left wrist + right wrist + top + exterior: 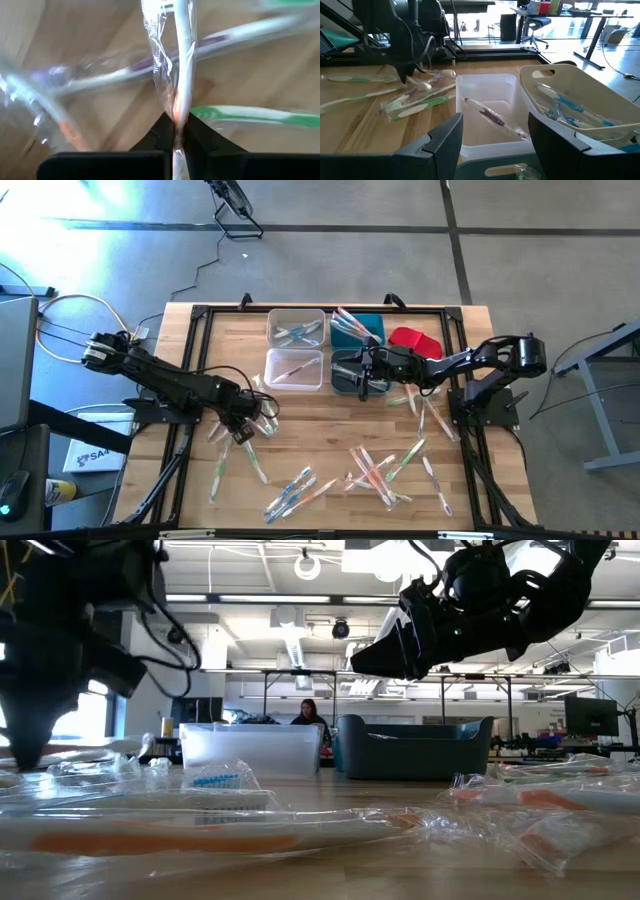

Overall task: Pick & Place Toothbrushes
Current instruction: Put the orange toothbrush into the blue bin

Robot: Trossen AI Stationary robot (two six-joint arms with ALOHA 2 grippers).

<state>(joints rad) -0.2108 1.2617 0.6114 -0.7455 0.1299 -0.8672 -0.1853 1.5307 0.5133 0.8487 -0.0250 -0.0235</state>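
The left gripper is pinched shut on a wrapped toothbrush at the table's left, among loose brushes. The brush's long axis runs straight out from the fingertips. The bins lie to the right and farther back, so the carry goes that way. The right gripper hovers half open and empty over the bins. "SAMS" is legible on the white box at the left.
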